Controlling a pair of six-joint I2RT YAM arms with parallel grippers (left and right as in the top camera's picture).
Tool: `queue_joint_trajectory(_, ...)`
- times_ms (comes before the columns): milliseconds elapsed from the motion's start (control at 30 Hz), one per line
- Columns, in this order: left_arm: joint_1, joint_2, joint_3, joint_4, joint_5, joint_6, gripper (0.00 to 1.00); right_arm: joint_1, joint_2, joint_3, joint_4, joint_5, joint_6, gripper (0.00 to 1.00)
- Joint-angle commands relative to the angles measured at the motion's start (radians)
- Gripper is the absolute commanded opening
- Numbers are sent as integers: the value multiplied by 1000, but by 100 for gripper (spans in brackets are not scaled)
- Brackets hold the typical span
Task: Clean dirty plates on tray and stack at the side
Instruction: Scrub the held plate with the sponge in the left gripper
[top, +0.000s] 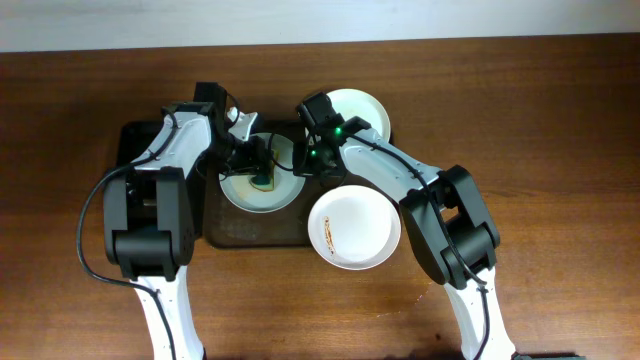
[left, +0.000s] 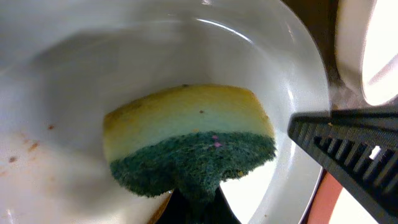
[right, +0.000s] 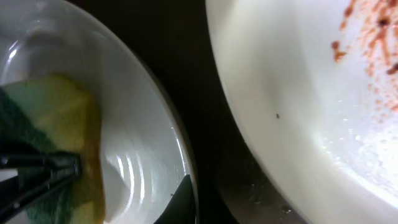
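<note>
Brown wooden table (top: 560, 120) carries the tray (top: 225, 232); on it the middle plate (top: 240, 198) lies under the sponge (left: 186, 137), which the left gripper (top: 256, 168) pinches by its green side and holds against the plate's floor; scrubbing looks to be the step in hand. At that plate's rim sits the right gripper (top: 306, 166), seemingly steadying it; whether it is clamped I cannot tell. The next move calls for wiping toward the faint brown specks (left: 25, 149), which only the left wrist shows. Only the right wrist shows how dense the orange spatter (right: 373, 37) is on the neighbouring front plate (top: 353, 228); only the overhead shows that the far plate (top: 358, 108) is at the tray's corner.
</note>
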Motion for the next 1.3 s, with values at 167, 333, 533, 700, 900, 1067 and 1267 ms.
queue_joint_trajectory(167,4,27,-12,48,-722,-226,1,1,27,-12,-2,-2,-7,5)
queue_joint_trajectory(333,2,27,-12,-22,-603,-142,1,1,27,-12,-2,-2,-7,5)
queue_joint_trajectory(533,2,27,-12,-209,69,96,1,1,27,-12,-1,-2,-7,5)
queue_joint_trajectory(700,2,27,-12,-116,108,53,1,1,27,-12,-1,-2,-7,5)
queue_joint_trajectory(900,3,27,-12,99,-196,-218,1,1,27,-12,-2,-2,-7,5)
queue_joint_trajectory(1067,2,27,-12,88,-525,-315,1,1,27,-12,-2,-2,-8,5)
queue_joint_trajectory(1267,2,27,-12,-130,-587,-325,1,1,27,-12,-1,-2,-7,5)
